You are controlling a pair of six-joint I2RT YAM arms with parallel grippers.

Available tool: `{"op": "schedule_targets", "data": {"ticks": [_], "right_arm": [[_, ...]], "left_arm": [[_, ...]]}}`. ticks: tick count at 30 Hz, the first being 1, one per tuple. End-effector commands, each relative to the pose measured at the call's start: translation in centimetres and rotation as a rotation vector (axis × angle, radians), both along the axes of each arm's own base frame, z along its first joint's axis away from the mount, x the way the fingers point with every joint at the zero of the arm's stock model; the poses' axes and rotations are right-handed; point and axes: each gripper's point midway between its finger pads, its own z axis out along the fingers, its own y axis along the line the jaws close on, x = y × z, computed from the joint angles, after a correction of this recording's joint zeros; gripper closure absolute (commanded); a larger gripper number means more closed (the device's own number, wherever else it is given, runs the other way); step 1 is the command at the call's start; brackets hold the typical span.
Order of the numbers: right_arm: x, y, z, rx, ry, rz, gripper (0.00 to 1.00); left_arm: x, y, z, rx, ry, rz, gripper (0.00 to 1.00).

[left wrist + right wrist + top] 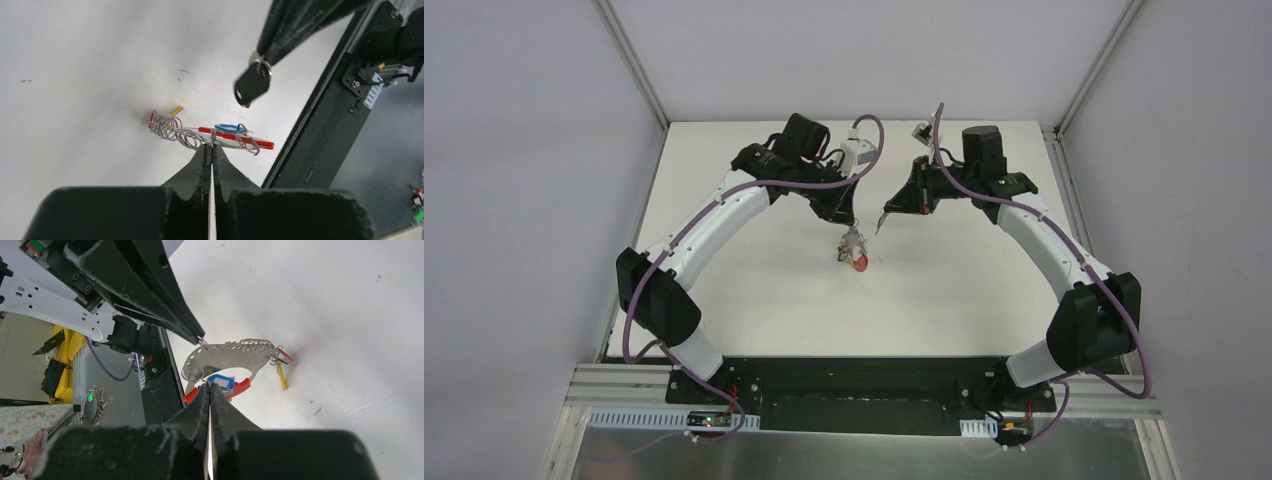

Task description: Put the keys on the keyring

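The left gripper (211, 150) pinched the edge of the keyring (220, 134) over the middle of the table (75, 75). Small coloured keys (230, 128) hung on it. Just beside it, the right gripper (260, 58) pinched a black key (251, 87).

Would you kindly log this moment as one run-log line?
left gripper: shut on keyring | right gripper: shut on black key | status: key not yet threaded
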Motion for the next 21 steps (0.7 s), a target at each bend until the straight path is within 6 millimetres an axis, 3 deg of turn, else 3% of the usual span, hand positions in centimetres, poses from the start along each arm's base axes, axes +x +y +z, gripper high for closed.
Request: {"op": "schedule_targets", "data": {"ticks": [1,7,21], "right_arm": [[-1.2,0.8,2.0,0.052,-0.034,0.046,1.0],[-1.2,2.0,1.5,0.033,-0.032,0.048,1.0],[-0.9,3.4,0.1,0.009,-0.008,0.042,1.0]], "left_arm": [[1.3,0.5,3.3,-0.012,-0.091,0.115,1.0],[0.6,0.2,2.8,-0.02,0.0,0.187,1.0],[-0.4,-1.6,2.7,-0.124,0.074,0.165,1.0]]}}
